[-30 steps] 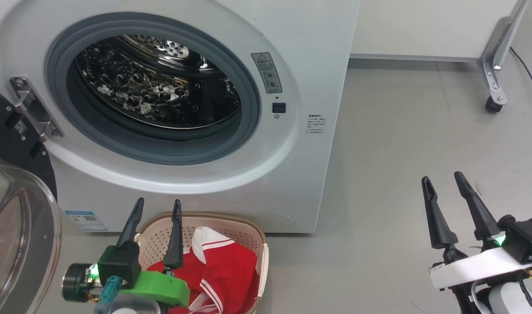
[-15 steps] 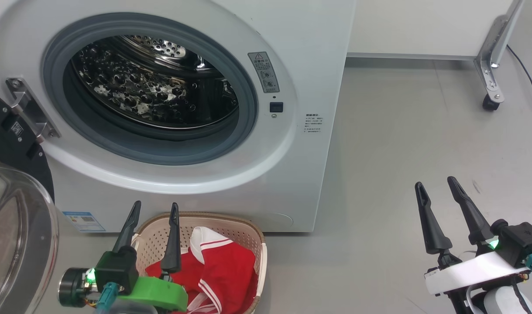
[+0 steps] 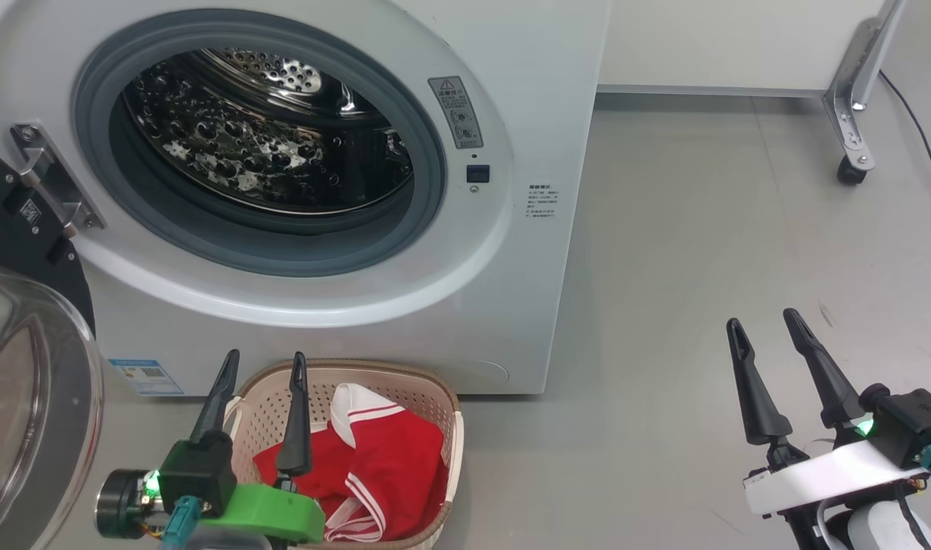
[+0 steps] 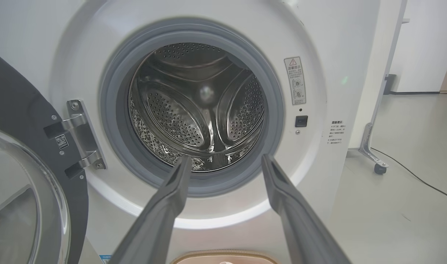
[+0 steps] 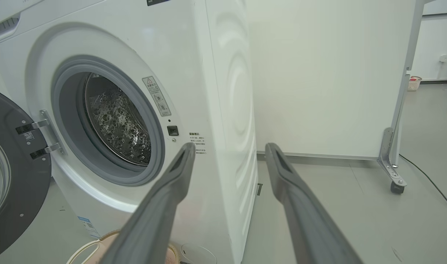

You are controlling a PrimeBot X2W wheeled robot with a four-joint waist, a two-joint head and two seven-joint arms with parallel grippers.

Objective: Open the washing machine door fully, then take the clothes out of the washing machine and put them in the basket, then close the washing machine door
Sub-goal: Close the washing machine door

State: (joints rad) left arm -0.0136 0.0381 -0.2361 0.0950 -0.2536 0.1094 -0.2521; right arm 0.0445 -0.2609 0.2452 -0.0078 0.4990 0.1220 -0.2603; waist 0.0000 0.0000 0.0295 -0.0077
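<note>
The white washing machine (image 3: 541, 92) (image 4: 318, 176) (image 5: 223, 91) stands with its porthole open, and its steel drum looks bare inside. Its door (image 3: 30, 412) (image 4: 21, 121) (image 5: 10, 183) hangs swung out at the left, black ring and glass bowl toward me. On the floor before the machine sits the cream basket (image 3: 434, 397) (image 4: 223, 256) holding red clothes with white stripes (image 3: 389, 451). My left gripper (image 3: 264, 362) (image 4: 225, 161) hovers open over the basket's left end, fingers pointing at the porthole. Out on the floor to the right, my right gripper (image 3: 763, 323) (image 5: 229, 148) is open and holds nothing.
A white partition on a metal leg with a castor (image 3: 847, 168) (image 5: 395, 187) stands behind and right of the machine. A black cable (image 3: 927, 137) runs along the grey floor (image 3: 702, 252) at far right.
The head view has shifted slightly, so the machine sits a little higher and further left in it. Both grippers stay open. The clothes lie unmoved in the basket.
</note>
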